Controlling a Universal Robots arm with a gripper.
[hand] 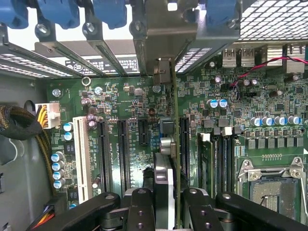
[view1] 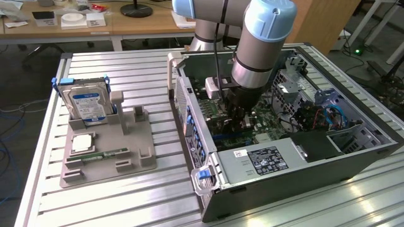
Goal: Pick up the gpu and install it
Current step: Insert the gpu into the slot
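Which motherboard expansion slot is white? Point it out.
The long white slot beside the row of blue-topped capacitors; the other slots are all black.

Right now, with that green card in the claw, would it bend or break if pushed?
The gpu is probably stiff: gripped at one end in the claw, it stands straight, not sagging. Likely fragile: bare parts line its thin board. It may tip easily, being so thin on edge.

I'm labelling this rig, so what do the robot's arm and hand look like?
The arm is silver-grey cylindrical tubing with light blue joint caps and a black cable alongside. The hand is black, with jointed links and round pivot bolts.
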